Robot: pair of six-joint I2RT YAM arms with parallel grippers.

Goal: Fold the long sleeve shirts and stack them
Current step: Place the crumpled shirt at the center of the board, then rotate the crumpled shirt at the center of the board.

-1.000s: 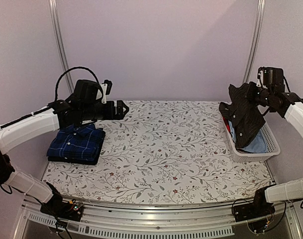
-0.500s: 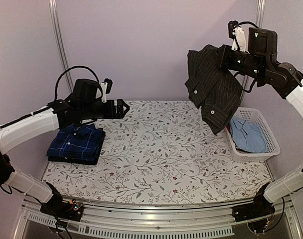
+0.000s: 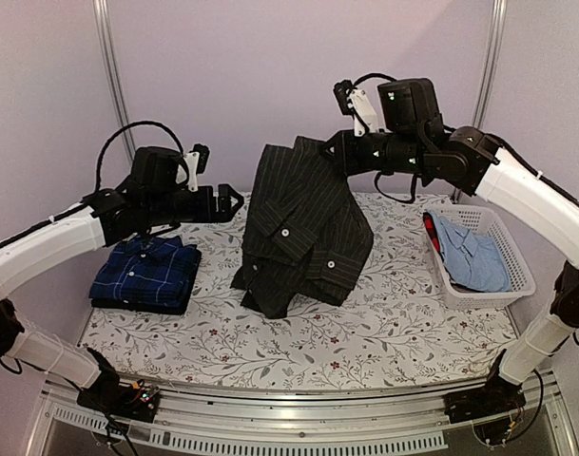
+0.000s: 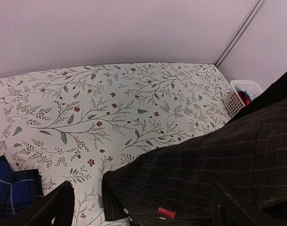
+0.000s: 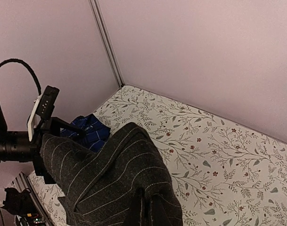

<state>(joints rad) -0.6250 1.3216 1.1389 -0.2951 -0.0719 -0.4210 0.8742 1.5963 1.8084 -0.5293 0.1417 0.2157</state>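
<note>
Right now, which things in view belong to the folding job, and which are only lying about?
Belong to the job: black pinstriped shirt, hanging from the shut right gripper; folded navy checked shirt.
Lying about: white basket; light blue garment in it; floral table cover.

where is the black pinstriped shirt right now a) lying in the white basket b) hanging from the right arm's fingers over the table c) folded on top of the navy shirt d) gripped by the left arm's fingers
B: the black pinstriped shirt dangles from the right arm's fingers over the table, while the navy shirt lies folded alone at the left.
</note>
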